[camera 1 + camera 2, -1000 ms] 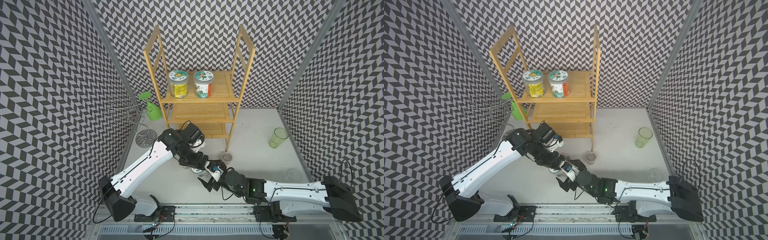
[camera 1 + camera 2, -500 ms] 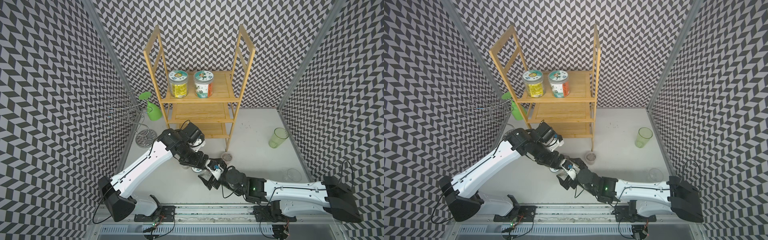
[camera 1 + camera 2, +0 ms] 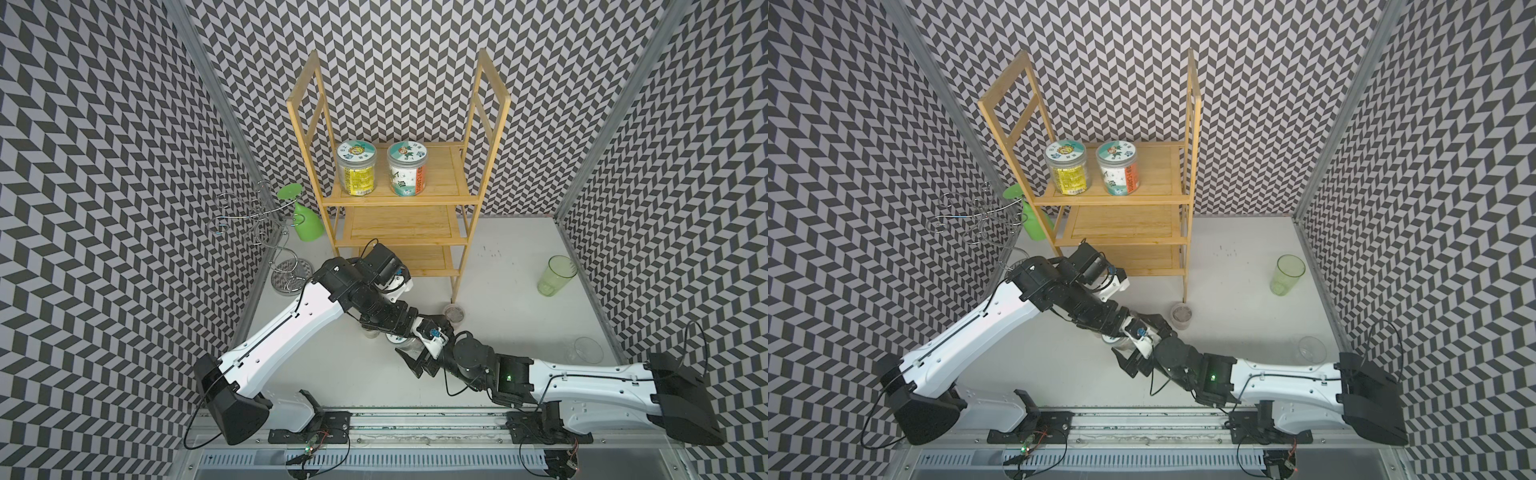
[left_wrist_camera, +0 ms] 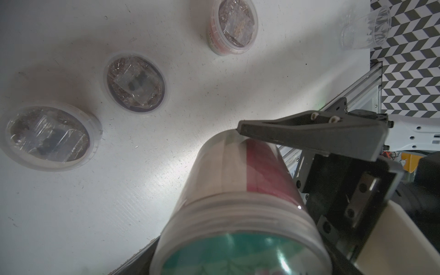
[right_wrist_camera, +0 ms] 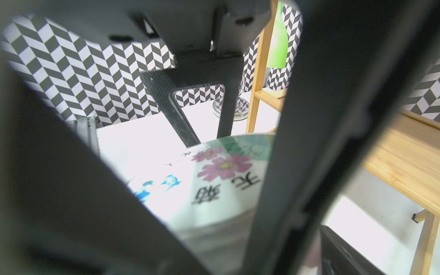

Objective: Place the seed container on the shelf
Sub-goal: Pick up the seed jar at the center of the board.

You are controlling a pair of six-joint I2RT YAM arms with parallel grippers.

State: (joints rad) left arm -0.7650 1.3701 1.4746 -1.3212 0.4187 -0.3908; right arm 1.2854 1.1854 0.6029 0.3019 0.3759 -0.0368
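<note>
- Where the white counter point(image 3: 511, 316) meets the far wall, the shelf point(image 3: 446, 176) stands upright, three bamboo tiers between ladder-like side frames.
- Left of the shelf, a silver wire stand point(image 3: 266, 232) carries a green stemmed glass point(image 3: 308, 224) hung upside down.
- The left gripper point(image 3: 395, 336) reaches in from the left to the middle of the counter, on the near side of the shelf. It is closed on the seed container point(image 4: 238, 176). In the right wrist view one of its fingers point(image 5: 204, 107) runs down behind the lid point(image 5: 214, 171).
- The right gripper point(image 3: 410, 345) comes in from the right with its jaws spread wide on either side of the same container. One finger point(image 4: 309, 135) lies with its tip against the container's side, close to the base.
- The seed container is a clear jar with a red and pale label and a flowered teal lid. It sits between the two grippers, near the shelf but not on it. I cannot tell whether its base touches the counter.
- Two similar jars stand side by side on the left half of the top tier, the yellow-labelled jar point(image 3: 355, 172) left of the teal-and-orange jar point(image 3: 407, 170).
- A green tumbler point(image 3: 555, 274) stands right of the shelf, and a clear cup point(image 3: 586, 357) lies nearer along the same wall.
- Three small round tubs point(image 4: 135, 83) lie apart on the counter; one point(image 3: 455, 312) is just beside the shelf's near right leg.
</note>
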